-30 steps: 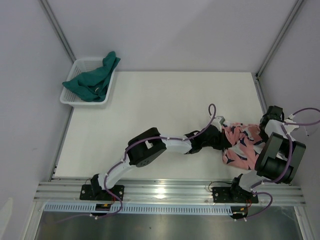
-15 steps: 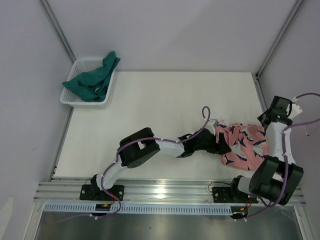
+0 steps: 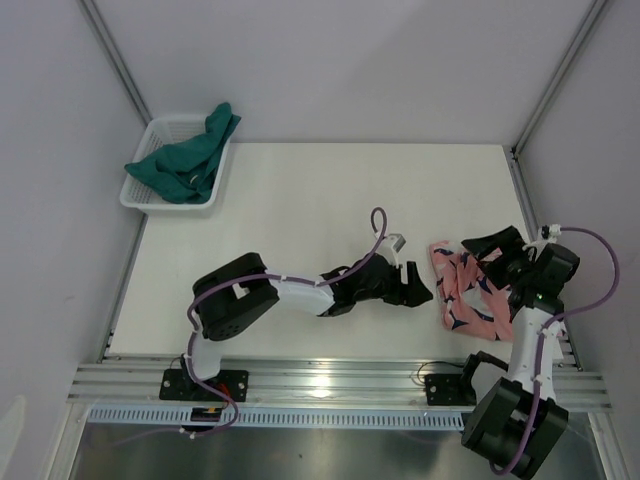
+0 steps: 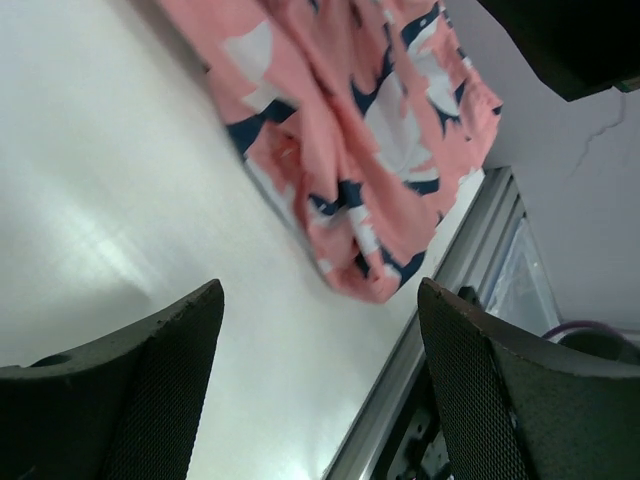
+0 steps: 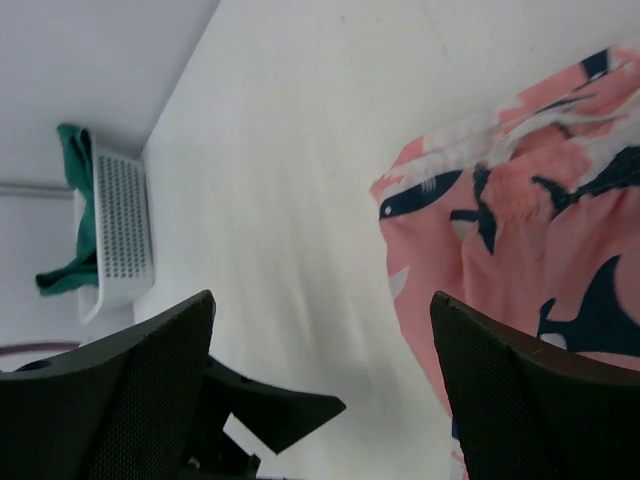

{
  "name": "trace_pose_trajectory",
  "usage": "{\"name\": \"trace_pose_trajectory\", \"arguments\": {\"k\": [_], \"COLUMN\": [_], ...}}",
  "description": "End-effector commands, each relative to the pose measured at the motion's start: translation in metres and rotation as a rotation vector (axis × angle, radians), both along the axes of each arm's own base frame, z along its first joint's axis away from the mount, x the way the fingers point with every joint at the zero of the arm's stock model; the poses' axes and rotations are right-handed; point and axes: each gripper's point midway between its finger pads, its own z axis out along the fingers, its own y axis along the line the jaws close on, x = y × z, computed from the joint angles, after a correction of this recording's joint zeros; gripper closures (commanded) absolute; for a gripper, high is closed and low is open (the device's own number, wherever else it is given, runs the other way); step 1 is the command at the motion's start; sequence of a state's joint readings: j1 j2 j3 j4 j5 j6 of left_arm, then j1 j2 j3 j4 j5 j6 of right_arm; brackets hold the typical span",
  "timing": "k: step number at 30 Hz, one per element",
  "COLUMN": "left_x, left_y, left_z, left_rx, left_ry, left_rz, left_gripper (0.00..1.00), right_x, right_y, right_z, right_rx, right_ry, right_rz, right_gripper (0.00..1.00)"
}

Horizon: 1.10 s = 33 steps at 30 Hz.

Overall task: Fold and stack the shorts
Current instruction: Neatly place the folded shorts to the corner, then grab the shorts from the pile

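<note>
Both of your hands have just let go. A second ago your left hand (image 3: 415, 290) was closed at the left edge of the salmon-pink shorts (image 3: 470, 295). Now it hovers just beside them above the bare surface (image 3: 300, 210), drawn back toward the middle, with its fingers spread and nothing between them. The left wrist view confirms this: the pink fabric lies ahead of the open fingers, not in them.

Your right arm has swung in from the far right edge. Your right hand (image 3: 492, 250) now hangs over the far end of the pink pair, also spread wide and empty.

The pink shorts lie free near the right, near corner of the surface. They form a compact bundle, but it looks rumpled and uneven rather than crisply folded. You can probably treat this release as the end of one fold pass. Whether the bundle is flat enough to stack on is hard to tell from here.

The dark teal shorts (image 3: 185, 160) are still heaped in the white basket (image 3: 140, 197) at the far left corner, well apart from the pink pair. That leaves roughly half the job: fetching, folding and stacking the teal pair.
</note>
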<state>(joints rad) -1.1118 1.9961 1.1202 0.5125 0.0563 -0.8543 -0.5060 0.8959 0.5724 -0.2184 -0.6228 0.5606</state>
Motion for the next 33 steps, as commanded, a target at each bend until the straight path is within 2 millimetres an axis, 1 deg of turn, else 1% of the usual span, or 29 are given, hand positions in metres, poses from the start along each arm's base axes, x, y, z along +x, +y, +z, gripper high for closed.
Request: {"name": "trace_pose_trajectory", "arguments": {"k": [1,2,3,4,5,6,7,8,9,10,11,13,14,15,16,17,18,20,21,22,24,25,27,28,29,30,31,32,33], "left_x": [0.01,0.012,0.015,0.016,0.023,0.025,0.03,0.034,0.032,0.035,0.04,0.041,0.041,0.041,0.04,0.04,0.04,0.041,0.041,0.044,0.048,0.055,0.069,0.075,0.081,0.095,0.099,0.105,0.119], "left_y": [0.016,0.025,0.028,0.032,0.043,0.046,0.056,0.061,0.071,0.076,0.084,0.093,0.098,0.102,0.106,0.109,0.111,0.117,0.12,0.126,0.134,0.143,0.159,0.168,0.176,0.192,0.208,0.221,0.245], "left_z": [0.03,0.023,0.032,0.033,0.027,0.034,0.033,0.035,0.028,0.041,0.041,0.042,0.047,0.047,0.046,0.052,0.052,0.057,0.059,0.06,0.076,0.079,0.098,0.104,0.114,0.134,0.13,0.135,0.156], "left_rx": [-0.057,-0.044,-0.06,-0.061,-0.045,-0.058,-0.056,-0.058,-0.04,-0.056,-0.033,-0.008,0.007,0.016,0.025,0.022,0.025,0.026,0.026,0.041,0.031,0.041,0.055,0.081,0.088,0.079,0.137,0.149,0.134], "left_ry": [-0.056,-0.048,-0.057,-0.052,-0.036,-0.037,-0.025,-0.025,-0.017,-0.035,-0.048,-0.064,-0.082,-0.085,-0.087,-0.096,-0.095,-0.094,-0.095,-0.095,-0.117,-0.116,-0.129,-0.134,-0.146,-0.169,-0.161,-0.166,-0.191], "left_rz": [0.023,0.034,0.039,0.034,0.049,0.047,0.054,0.063,0.069,0.079,0.098,0.114,0.125,0.13,0.135,0.14,0.144,0.147,0.148,0.156,0.167,0.187,0.223,0.237,0.257,0.307,0.342,0.376,0.447], "left_gripper": [0.2,0.2,0.2,0.2,0.2,0.2,0.2,0.2,0.2,0.2,0.21,0.2,0.2,0.2,0.2,0.2,0.2,0.2,0.2,0.19,0.19,0.19,0.19,0.18,0.18,0.17,0.16,0.13,0.06], "right_x": [-0.012,-0.016,-0.019,-0.022,-0.028,-0.032,-0.035,-0.042,-0.042,-0.044,-0.05,-0.053,-0.054,-0.052,-0.051,-0.053,-0.051,-0.055,-0.052,-0.05,-0.048,-0.039,-0.036,-0.026,-0.023,-0.02,-0.012,-0.009,-0.006], "right_y": [0.034,0.038,0.041,0.045,0.049,0.053,0.055,0.059,0.058,0.06,0.062,0.059,0.061,0.055,0.049,0.044,0.039,0.038,0.037,0.043,0.044,0.039,0.043,0.042,0.045,0.051,0.053,0.054,0.065], "right_z": [0.007,0.004,0.005,0.001,-0.012,-0.012,-0.017,-0.036,-0.038,-0.045,-0.065,-0.085,-0.087,-0.088,-0.095,-0.101,-0.101,-0.111,-0.106,-0.097,-0.087,-0.068,-0.056,-0.031,-0.023,-0.018,0.002,0.008,0.01], "right_rx": [0.101,0.114,0.111,0.134,0.157,0.155,0.178,0.204,0.19,0.196,0.233,0.236,0.26,0.245,0.223,0.221,0.213,0.219,0.206,0.215,0.187,0.136,0.072,0.041,0.035,0.035,0.017,0.001,-0.01], "right_ry": [-0.091,-0.094,-0.117,-0.112,-0.104,-0.127,-0.123,-0.093,-0.121,-0.12,-0.083,-0.047,-0.048,-0.033,0.01,0.055,0.059,0.126,0.104,0.074,0.069,0.027,0.051,0.005,0.001,0.007,-0.03,-0.033,-0.022], "right_rz": [0.152,0.161,0.169,0.169,0.174,0.18,0.173,0.161,0.156,0.148,0.128,0.082,0.084,0.056,0.008,-0.03,-0.057,-0.09,-0.081,-0.04,-0.019,-0.019,0.022,0.04,0.058,0.086,0.106,0.111,0.146], "right_gripper": [0.11,0.11,0.12,0.13,0.13,0.14,0.15,0.15,0.15,0.15,0.15,0.14,0.15,0.14,0.13,0.12,0.12,0.12,0.12,0.12,0.12,0.11,0.08,0.08,0.08,0.08,0.07,0.07,0.07]}}
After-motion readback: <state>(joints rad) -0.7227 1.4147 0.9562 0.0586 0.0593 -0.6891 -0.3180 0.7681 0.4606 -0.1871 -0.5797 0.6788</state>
